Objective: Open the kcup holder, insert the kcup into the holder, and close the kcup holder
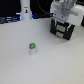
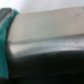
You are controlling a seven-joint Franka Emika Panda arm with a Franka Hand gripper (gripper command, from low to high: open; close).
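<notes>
The kcup (image 1: 32,48), a tiny white pod with a green top, stands upright on the white table (image 1: 45,65), left of centre in the exterior view. The black kcup holder (image 1: 61,32) stands at the back on the exterior view's right, and its front panels look shut. My gripper (image 1: 61,20) is right at the holder's top front, far from the kcup. The wrist view is blurred and very close: a grey band over the holder's dark surface (image 2: 45,67), with a teal finger pad (image 2: 7,35) at one edge. The jaws' gap does not show.
A tall white bottle-like object (image 1: 25,9) with a dark marking stands at the back on the exterior view's left. Dark equipment lines the table's far edge behind it.
</notes>
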